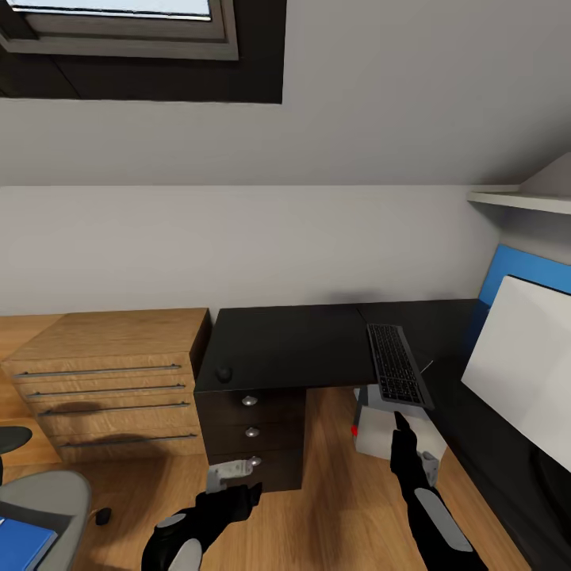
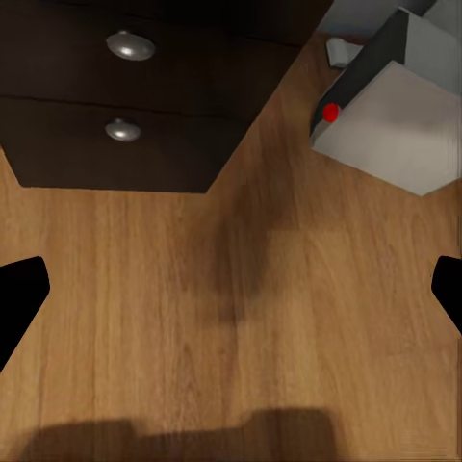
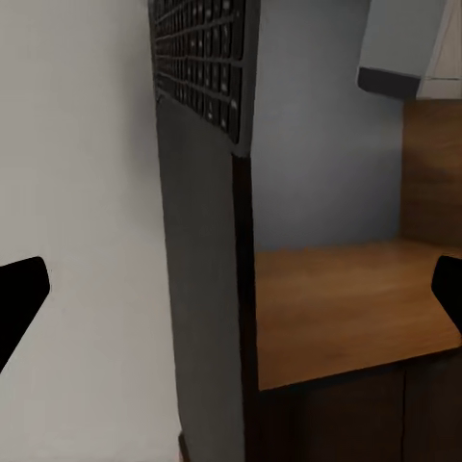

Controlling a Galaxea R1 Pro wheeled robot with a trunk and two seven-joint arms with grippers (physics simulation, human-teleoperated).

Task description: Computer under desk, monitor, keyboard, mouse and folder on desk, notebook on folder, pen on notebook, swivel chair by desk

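Looks like you're on the keyboard (image 1: pixel 396 365) step: it lies on the desk (image 1: pixel 293 345) with its near end hanging past the front edge, above the computer (image 1: pixel 381 432). Your right gripper (image 1: pixel 402 422) sits just below that end, fingers spread and empty; left gripper (image 1: pixel 230 469) is also open. Next, nudge it toward the monitor (image 1: pixel 519 365).

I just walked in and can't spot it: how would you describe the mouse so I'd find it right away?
Find the big black desk against the grey wall, beside the light wood chest of drawers. At the desk's front corner nearest that chest sits the mouse, a small rounded black lump. It is far smaller than the long keyboard overhanging the desk's front edge further along.
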